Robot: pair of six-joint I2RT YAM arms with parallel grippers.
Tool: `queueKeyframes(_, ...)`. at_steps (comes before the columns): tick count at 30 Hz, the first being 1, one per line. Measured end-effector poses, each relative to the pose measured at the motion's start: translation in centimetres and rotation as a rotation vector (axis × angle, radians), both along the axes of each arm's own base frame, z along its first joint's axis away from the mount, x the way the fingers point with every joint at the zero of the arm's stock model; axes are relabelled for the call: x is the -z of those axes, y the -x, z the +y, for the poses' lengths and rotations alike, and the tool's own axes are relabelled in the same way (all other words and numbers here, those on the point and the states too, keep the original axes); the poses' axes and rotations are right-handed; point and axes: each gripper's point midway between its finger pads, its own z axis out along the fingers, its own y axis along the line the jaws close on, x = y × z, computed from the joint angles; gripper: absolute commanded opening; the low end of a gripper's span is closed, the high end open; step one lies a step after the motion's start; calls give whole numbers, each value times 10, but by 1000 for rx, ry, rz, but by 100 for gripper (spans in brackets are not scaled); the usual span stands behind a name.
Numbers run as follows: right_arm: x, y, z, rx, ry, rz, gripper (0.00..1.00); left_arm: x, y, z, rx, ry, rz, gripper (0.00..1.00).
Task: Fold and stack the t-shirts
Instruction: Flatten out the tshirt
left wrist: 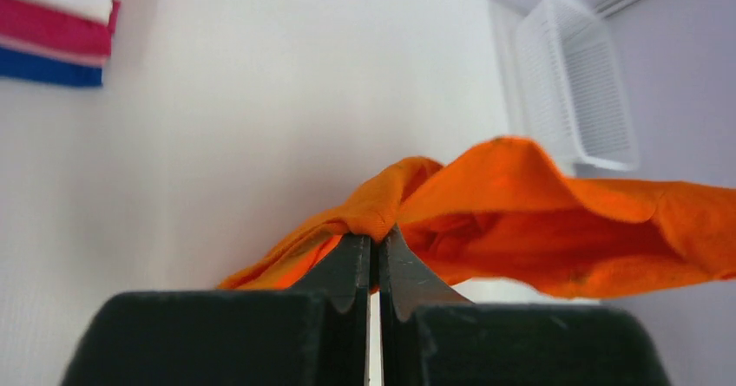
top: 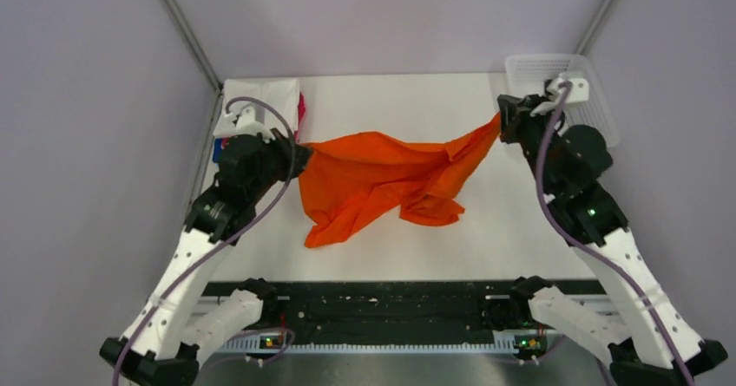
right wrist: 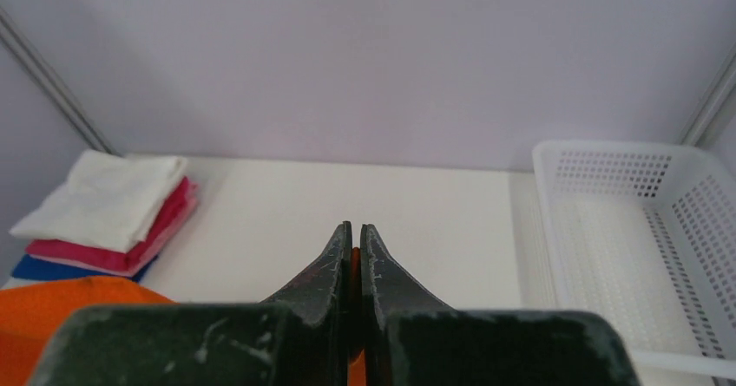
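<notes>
From above and behind, looking down on the worktop (top: 512, 230). Low and close along left end effector (left wrist: 375, 256) and right end effector (right wrist: 356, 247), sharing folded t-shirts (right wrist: 104, 212) and basket (right wrist: 625, 221).

Pale lilac walls (right wrist: 347, 56), white table (top: 512, 212), white mesh basket (right wrist: 625, 195) at its far right corner

- The left arm (top: 187, 256) stretches forward, and the left gripper (left wrist: 375, 234) is pinched tight on the orange t-shirt (top: 373, 173).
- The right arm (top: 607, 238) stretches forward, and the right gripper (top: 502, 126) is clamped on the shirt's opposite end.
</notes>
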Motion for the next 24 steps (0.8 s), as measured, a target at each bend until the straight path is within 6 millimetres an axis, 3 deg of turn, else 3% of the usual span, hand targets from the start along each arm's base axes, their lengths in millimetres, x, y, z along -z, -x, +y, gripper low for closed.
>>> queueKeyframes(2, -32, 28, -9, -30, -50, -96, 0, -39, 13, 6, 7, 24, -104, 0)
queueKeyframes(5, -76, 63, -15, -92, -94, -204, 0, -114, 43, 16, 33, 72, -306, 0)
queueKeyframes(8, -132, 101, -15, -191, -134, -328, 0, -190, 88, 22, 106, 136, -532, 0)
queueKeyframes(12, -202, 166, -16, -352, -178, -503, 0, -264, 161, 33, 203, 205, -801, 0)
queueKeyframes(15, -237, 210, -21, -434, -191, -610, 0, -296, 197, 42, 233, 225, -923, 0)
queueKeyframes(19, -268, 259, -29, -518, -198, -716, 0, -316, 222, 46, 263, 231, -996, 0)
queueKeyframes(21, -278, 274, -34, -532, -199, -758, 0, -321, 226, 47, 271, 231, -1007, 0)
queueKeyframes(24, -284, 279, -39, -515, -197, -780, 0, -323, 222, 47, 259, 226, -1006, 0)
